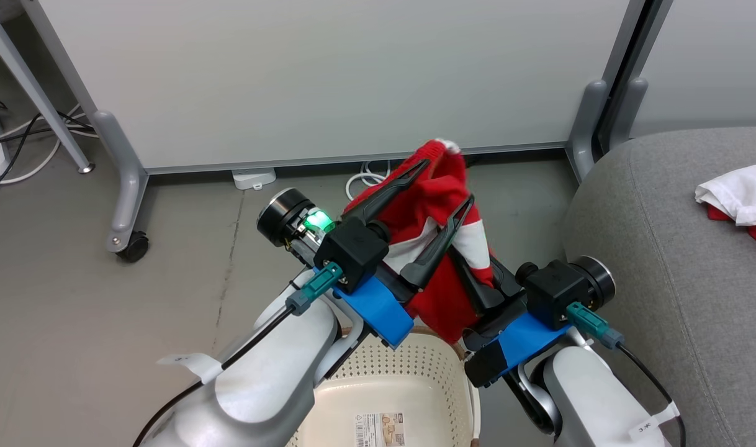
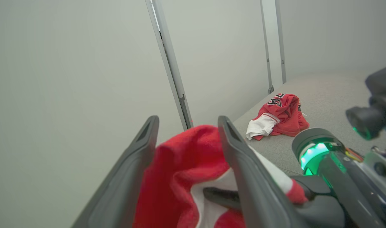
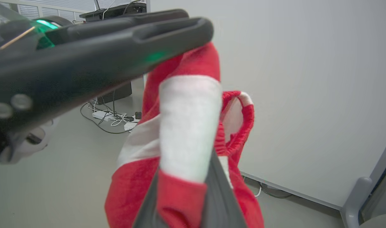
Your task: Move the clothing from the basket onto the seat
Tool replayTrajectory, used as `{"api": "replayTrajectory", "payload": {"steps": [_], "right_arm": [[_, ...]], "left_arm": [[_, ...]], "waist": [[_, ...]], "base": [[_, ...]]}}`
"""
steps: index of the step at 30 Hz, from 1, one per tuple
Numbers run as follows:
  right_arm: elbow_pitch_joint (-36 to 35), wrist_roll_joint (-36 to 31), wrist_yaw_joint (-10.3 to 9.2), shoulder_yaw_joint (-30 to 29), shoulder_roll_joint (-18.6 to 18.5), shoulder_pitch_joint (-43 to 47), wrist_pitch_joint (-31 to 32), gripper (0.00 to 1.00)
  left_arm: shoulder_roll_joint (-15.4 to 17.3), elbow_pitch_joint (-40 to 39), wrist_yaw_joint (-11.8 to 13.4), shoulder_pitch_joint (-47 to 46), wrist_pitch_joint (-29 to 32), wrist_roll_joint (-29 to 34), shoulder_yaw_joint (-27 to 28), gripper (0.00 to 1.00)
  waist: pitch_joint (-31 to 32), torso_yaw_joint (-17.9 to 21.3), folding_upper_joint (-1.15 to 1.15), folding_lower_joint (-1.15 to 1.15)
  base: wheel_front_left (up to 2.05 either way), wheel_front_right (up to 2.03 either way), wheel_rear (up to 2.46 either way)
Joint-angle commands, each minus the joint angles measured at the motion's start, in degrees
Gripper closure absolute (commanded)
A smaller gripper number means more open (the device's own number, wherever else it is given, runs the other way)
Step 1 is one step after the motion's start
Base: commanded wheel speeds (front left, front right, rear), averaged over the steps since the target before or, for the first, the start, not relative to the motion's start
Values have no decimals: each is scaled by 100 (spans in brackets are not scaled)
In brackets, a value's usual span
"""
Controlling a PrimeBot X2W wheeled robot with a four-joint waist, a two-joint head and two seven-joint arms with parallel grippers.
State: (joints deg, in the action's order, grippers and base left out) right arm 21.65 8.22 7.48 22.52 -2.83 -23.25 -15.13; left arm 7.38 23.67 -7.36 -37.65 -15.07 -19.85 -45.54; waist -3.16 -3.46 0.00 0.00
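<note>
I hold red garment (image 1: 431, 198) clamped in right tool (image 1: 471, 279); left tool (image 1: 447, 180) spread around it; seat (image 1: 651, 248) rightward, right arm nearer.

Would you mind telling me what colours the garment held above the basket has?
The garment is red with broad white bands, clearest in the right wrist view.

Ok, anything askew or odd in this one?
Nothing spilled or damaged. The red fabric garment with white bands hangs bunched above the cream perforated plastic basket, pinched by the shut right gripper, yet lies between the open left gripper's fingers, where it might snag. Another red-and-white garment lies crumpled on the grey upholstered seat.
</note>
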Motion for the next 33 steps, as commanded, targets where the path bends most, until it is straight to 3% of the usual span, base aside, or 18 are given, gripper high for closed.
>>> {"api": "replayTrajectory", "payload": {"steps": [1,15,33], "right_arm": [[-17,30,3,-8,-11,44,-2,100],[13,11,3,-185,-11,137,-2,100],[-242,-259,3,-994,-10,238,-3,100]], "left_arm": [[-3,1,23,58,-15,39,26,0],[23,-33,24,119,-15,136,82,0],[16,-84,-3,129,-15,197,-181,0]], "waist": [[-3,8,0,0],[-70,198,0,0],[-476,1123,0,0]], "base": [[0,0,0],[0,0,0],[0,0,0]]}}
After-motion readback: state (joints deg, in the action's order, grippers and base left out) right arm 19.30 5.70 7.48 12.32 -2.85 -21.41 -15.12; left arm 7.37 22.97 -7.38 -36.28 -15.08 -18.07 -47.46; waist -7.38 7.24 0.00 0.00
